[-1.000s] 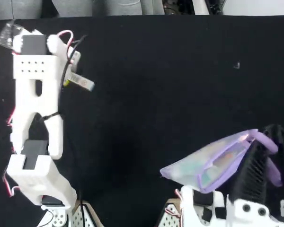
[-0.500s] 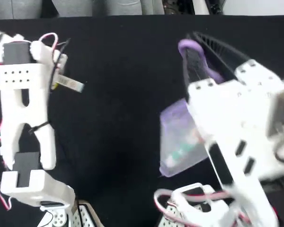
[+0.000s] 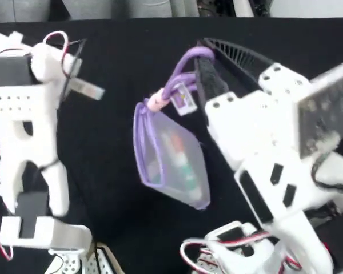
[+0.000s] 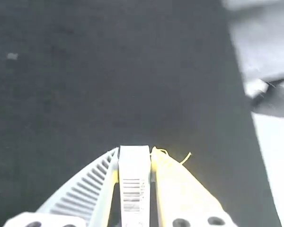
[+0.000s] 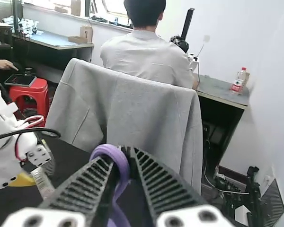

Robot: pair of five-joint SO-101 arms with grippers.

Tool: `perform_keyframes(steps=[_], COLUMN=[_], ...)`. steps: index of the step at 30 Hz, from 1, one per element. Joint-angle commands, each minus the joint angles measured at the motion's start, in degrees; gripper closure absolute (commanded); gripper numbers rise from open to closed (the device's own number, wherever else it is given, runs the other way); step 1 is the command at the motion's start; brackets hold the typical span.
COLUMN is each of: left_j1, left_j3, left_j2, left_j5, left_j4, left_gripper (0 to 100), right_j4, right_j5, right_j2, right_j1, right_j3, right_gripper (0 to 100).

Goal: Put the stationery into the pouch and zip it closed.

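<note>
Daylight pours from the windows (image 5: 114, 5); the black table (image 3: 126, 63) looks dim.

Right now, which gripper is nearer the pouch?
Right. The right gripper is shut on the purple loop of the pouch, which hangs from it. The left gripper is apart, across the table, shut on a white stick.

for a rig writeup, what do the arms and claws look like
The left arm and right arm are white boxy links with screw holes and black motor blocks; red and white cables loop off them. The left claw has a pale ribbed and a yellowish finger; the right claw has black ribbed ones.
</note>
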Motion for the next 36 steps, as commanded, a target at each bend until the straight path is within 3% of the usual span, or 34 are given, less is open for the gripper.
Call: perform_keyframes(steps=[1, 9, 11, 19, 33, 36], left_j1=[8.22, 11.56, 15.08, 32.4, 31.25, 35.21], left_j3=[-4.7, 5.67, 11.3, 40.48, 84.09, 90.07], left_j2=[-9.76, -26.73, -29.1, -38.77, -79.21, -82.55], left_j5=[-0.09, -0.44, -0.53, -5.1, -26.46, -31.03], left_j4=[0.53, 0.62, -1.93, -21.45, -55.91, -61.19], left_gripper=[96, 96, 96, 96, 96, 96], right_j4=[0.44, -1.32, -2.46, -4.48, -5.36, -5.36], right_j5=[0.53, 0.62, 1.41, 2.11, 1.85, 1.85], right_j2=[-1.36, -0.84, -0.48, -0.84, -0.48, -0.4], right_j1=[-0.35, -0.26, -0.26, -0.26, 3.25, 3.34], right_j3=[-2.33, -0.75, 0.84, 3.3, 3.65, 3.65], right_gripper=[98.8, 98.8, 98.8, 98.8, 98.8, 98.8])
